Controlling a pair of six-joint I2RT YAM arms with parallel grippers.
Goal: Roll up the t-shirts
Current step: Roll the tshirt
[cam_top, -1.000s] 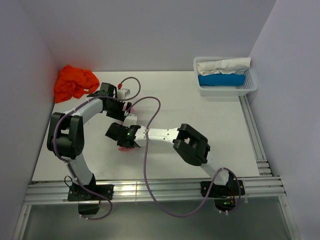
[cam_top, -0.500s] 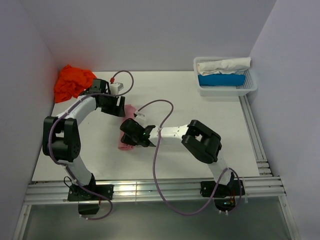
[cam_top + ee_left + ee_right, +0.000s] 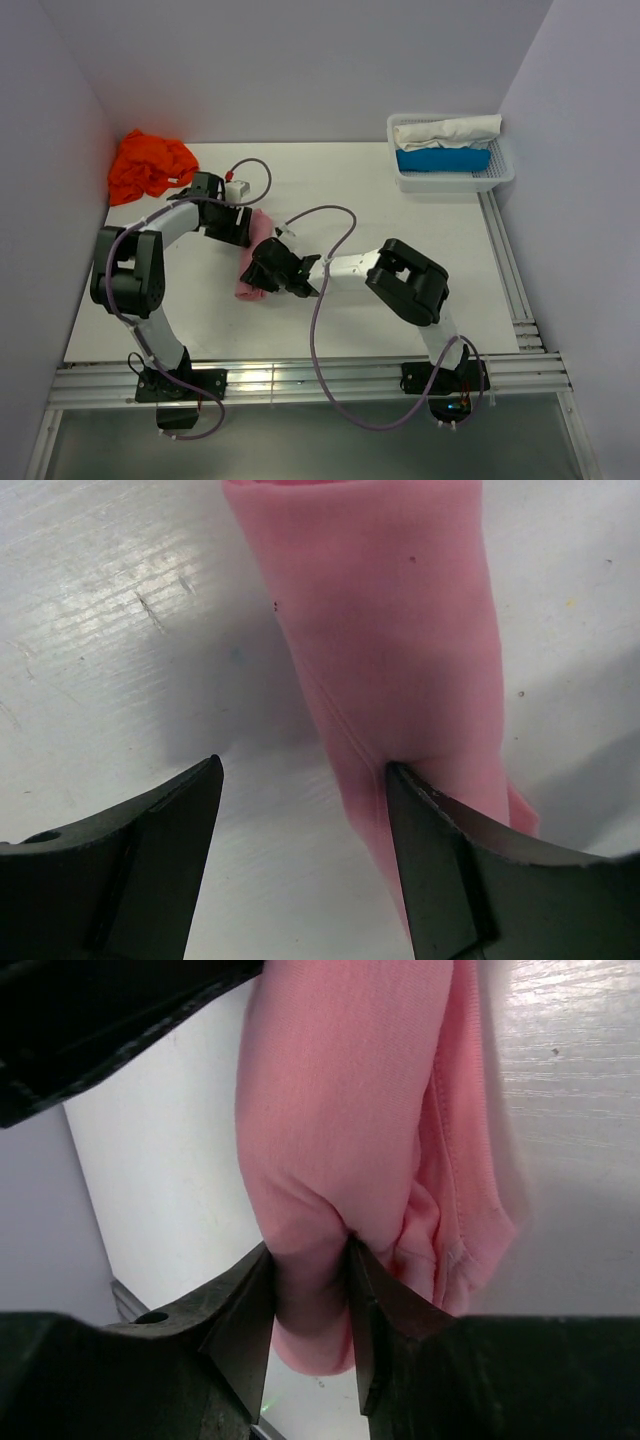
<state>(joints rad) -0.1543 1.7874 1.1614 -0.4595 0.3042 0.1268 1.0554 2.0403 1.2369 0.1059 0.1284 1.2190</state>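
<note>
A lab robot cell: plain walls [image 3: 300, 70] enclosing a white table [image 3: 450, 230] on aluminium rails [image 3: 520, 385].

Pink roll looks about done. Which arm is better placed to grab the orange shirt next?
Probably left. The left gripper is open at the pink t-shirt's edge, and the orange t-shirt lies in the far-left corner by that arm. The right gripper is pinched on pink cloth.
</note>
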